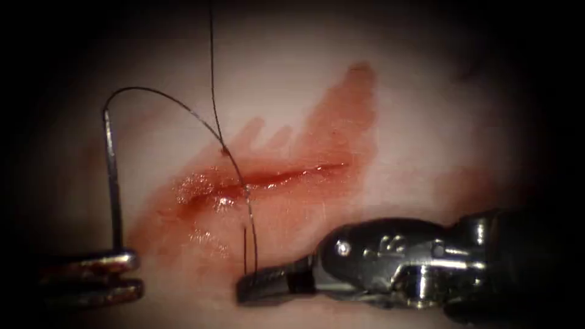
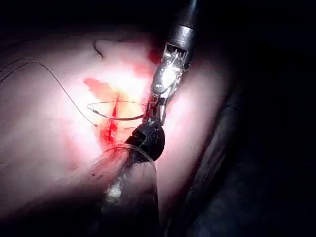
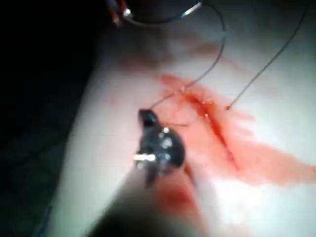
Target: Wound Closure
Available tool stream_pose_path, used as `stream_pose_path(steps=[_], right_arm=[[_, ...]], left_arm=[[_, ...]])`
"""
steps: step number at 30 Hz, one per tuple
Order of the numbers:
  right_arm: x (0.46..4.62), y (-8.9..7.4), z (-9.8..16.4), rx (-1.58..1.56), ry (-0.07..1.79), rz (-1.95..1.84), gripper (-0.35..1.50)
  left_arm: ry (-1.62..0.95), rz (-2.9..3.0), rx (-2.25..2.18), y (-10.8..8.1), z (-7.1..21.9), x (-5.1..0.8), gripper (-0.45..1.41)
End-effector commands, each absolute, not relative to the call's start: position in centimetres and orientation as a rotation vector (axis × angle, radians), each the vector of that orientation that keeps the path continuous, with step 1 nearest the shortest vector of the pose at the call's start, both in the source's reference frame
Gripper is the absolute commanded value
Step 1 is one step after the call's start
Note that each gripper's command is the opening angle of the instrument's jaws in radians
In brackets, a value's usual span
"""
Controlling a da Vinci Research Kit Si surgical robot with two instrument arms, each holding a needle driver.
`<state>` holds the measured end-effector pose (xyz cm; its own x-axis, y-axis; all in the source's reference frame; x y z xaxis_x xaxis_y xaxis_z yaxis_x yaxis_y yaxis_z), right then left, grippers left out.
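Observation:
The cut (image 1: 274, 178) runs across the tissue (image 1: 426, 122), wet with red fluid (image 1: 341, 103). My left tool (image 1: 131, 274), low and left of the cut, is shut on the needle (image 1: 113, 183) near its lower end. The needle stands upright, free of the tissue. Thread (image 1: 177, 103) arcs from the needle's top end, crosses the cut near its left end and drops to my right tool (image 1: 262, 285), whose jaws are shut on it. In the right wrist view, my right tool (image 3: 147, 117) holds the thread (image 3: 217, 54), which leads up to the needle (image 3: 163, 20).
A second strand of thread (image 1: 212, 73) comes down from the top edge to a point just above the cut. A short stretch of the same thread stands beside the held strand, running from the tissue to my right tool's jaws. In the left wrist view, the right tool's body (image 2: 168, 79) lies close over the needle (image 2: 118, 116).

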<state>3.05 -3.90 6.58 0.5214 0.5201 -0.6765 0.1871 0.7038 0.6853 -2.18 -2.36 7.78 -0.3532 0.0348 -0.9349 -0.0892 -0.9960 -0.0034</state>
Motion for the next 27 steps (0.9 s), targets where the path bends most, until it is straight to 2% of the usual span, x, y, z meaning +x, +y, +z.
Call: stream_pose_path(steps=[1, 6, 7, 8, 9, 10, 11, 12, 21, 27], right_arm=[[3.14, -4.05, 6.49, 0.808, 1.032, 0.22, -0.35], [3.2, -4.05, 6.38, 0.799, 1.046, 0.196, -0.35], [3.2, -4.03, 6.39, 0.786, 1.049, 0.2, -0.08], [3.18, -3.99, 6.4, 0.756, 1.054, 0.215, 0.39], [3.17, -3.97, 6.42, 0.735, 1.057, 0.223, 0.71], [3.14, -3.94, 6.44, 0.706, 1.06, 0.238, 0.93], [3.1, -3.9, 6.46, 0.673, 1.063, 0.256, 1.06], [3.06, -3.88, 6.47, 0.664, 1.064, 0.26, 1.11], [2.79, -3.68, 6.68, 0.609, 1.067, 0.273, 1.1], [2.74, -3.63, 6.85, 0.577, 1.059, 0.294, 0.94]], left_arm=[[0.066, 2.519, -1.742, -2.41, 7.84, -2.22, -0.45], [0.057, 2.517, -1.748, -2.45, 7.92, -2.11, -0.45], [0.051, 2.515, -1.75, -2.45, 7.95, -2.08, -0.45], [0.058, 2.517, -1.745, -2.45, 7.97, -2.05, -0.45], [0.057, 2.514, -1.74, -2.44, 7.99, -2.01, -0.45], [0.062, 2.513, -1.73, -2.42, 8.01, -1.95, -0.45], [0.071, 2.515, -1.722, -2.41, 8.03, -1.9, -0.45], [0.072, 2.513, -1.715, -2.4, 8.05, -1.85, -0.45], [0.125, 2.508, -1.637, -2.32, 8.18, -1.41, -0.45], [0.152, 2.506, -1.6, -2.32, 8.22, -1.35, -0.45]])
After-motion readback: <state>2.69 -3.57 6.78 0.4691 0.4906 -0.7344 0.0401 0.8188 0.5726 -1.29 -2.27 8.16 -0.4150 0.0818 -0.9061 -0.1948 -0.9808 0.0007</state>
